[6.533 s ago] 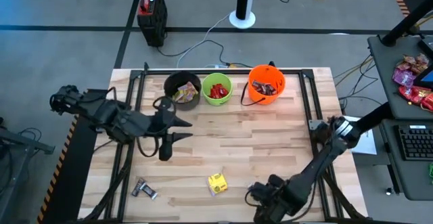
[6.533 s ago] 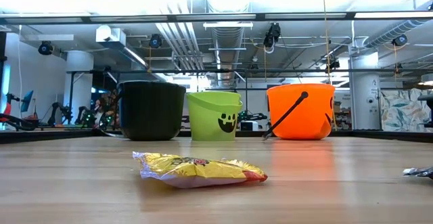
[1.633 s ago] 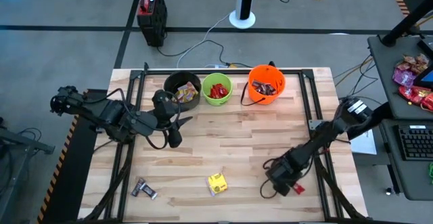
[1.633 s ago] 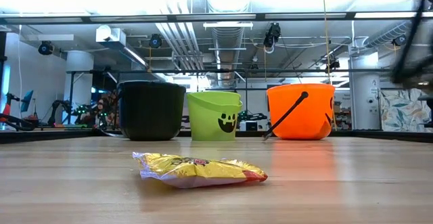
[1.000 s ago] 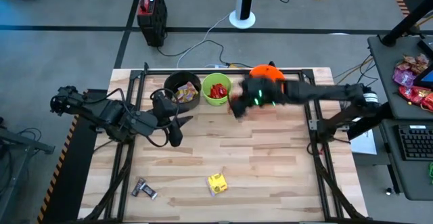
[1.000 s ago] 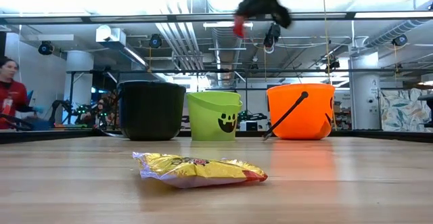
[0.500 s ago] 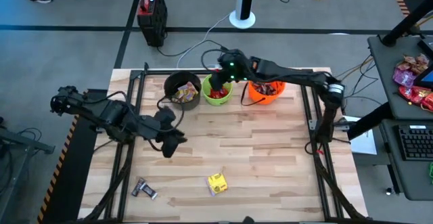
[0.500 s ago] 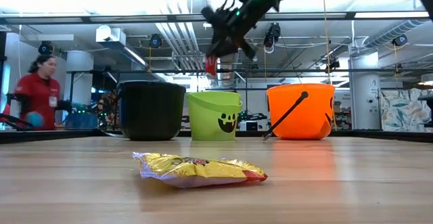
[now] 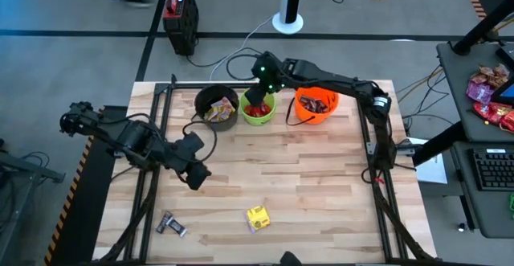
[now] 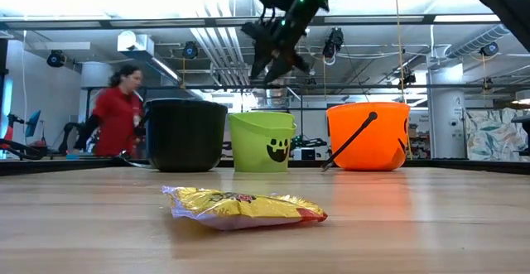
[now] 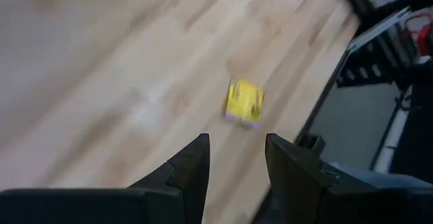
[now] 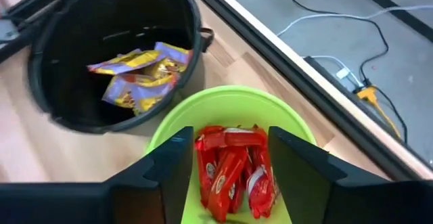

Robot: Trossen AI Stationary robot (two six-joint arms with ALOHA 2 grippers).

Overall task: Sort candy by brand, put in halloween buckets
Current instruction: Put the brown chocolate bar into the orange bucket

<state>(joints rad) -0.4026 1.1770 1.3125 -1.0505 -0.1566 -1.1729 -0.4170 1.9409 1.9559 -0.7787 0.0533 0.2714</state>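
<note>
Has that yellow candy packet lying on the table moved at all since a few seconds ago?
No. In the high view the yellow packet lies at the same spot on the table, equally far from the black bucket.

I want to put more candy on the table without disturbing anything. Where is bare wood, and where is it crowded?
The widest bare patch is the right half of the table, between the orange bucket and the near edge. Bare wood also lies between the yellow packet and the buckets. It is crowded at the far edge: the black bucket, the green bucket and the right hand above.
</note>
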